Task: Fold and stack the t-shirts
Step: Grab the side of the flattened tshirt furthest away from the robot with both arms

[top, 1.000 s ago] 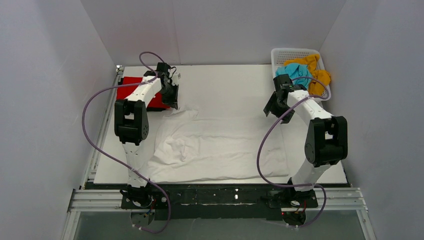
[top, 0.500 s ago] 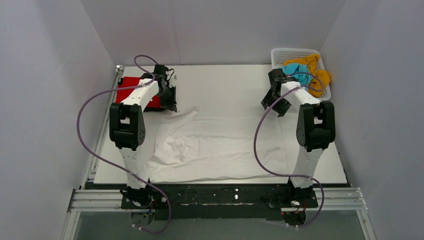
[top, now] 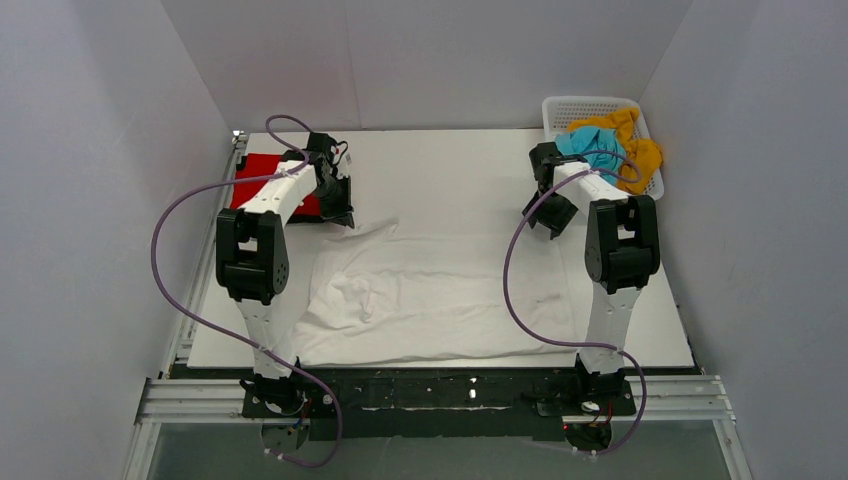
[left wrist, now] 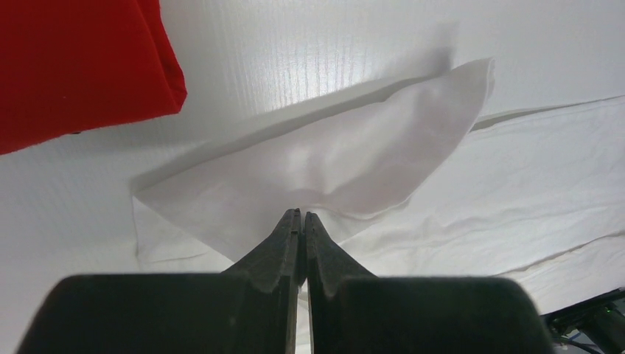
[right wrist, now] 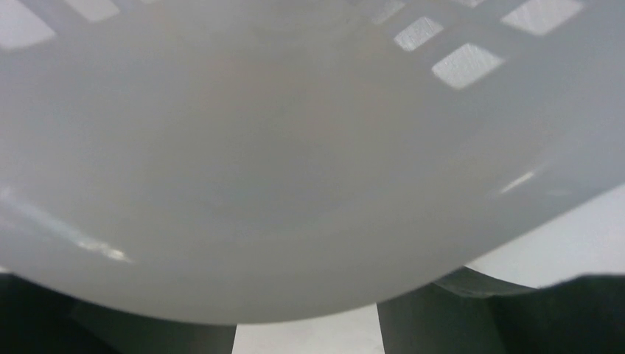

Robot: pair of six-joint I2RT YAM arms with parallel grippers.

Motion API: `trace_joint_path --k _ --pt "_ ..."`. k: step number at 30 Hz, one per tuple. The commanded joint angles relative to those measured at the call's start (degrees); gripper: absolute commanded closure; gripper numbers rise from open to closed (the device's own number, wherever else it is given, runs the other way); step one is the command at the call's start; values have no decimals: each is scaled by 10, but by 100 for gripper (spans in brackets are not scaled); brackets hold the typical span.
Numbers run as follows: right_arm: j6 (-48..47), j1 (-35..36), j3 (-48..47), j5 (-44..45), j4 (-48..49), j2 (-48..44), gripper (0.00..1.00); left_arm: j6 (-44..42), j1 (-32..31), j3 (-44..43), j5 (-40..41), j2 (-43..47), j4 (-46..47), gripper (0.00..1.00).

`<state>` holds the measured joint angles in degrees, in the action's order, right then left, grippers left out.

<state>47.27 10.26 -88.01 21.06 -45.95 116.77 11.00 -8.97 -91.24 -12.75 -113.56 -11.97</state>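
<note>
The white t-shirt (top: 440, 295) lies spread and wrinkled over the middle of the table. My left gripper (top: 342, 215) is shut on its far-left corner, and in the left wrist view the cloth (left wrist: 332, 155) rises in a fold to the closed jaws of the gripper (left wrist: 300, 214). The folded red t-shirt (top: 258, 170) lies just left of it and also shows in the left wrist view (left wrist: 74, 59). My right gripper (top: 552, 211) is open and empty, close against the basket's near-left corner. The teal-blue t-shirt (top: 585, 142) and mustard-orange t-shirt (top: 640, 155) lie crumpled in the basket. The black t-shirt shows at the edge under the folded red one.
The white lattice basket (top: 590, 103) stands at the table's far right corner and its wall fills the right wrist view (right wrist: 295, 184). White walls enclose the table on three sides. Purple cables loop beside both arms.
My right gripper has come down beside the basket. My left gripper has shifted slightly back, drawing the white shirt's corner taut.
</note>
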Motion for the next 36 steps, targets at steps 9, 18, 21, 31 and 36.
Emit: trace_joint_path --k 9,18,21,31,36 --pt "23 -1 19 38 -45 2 38 11 -1 43 -14 59 -36 100" --pt "22 4 -4 28 -42 17 53 11 -1 46 -13 65 -36 100" --pt "23 5 16 24 -28 4 71 11 -1 50 -21 66 -36 100" --pt "4 11 12 23 -30 -13 99 6 -1 87 -41 116 -41 100" --pt "-21 22 50 27 -25 -61 99 24 -1 122 -77 149 -41 100"
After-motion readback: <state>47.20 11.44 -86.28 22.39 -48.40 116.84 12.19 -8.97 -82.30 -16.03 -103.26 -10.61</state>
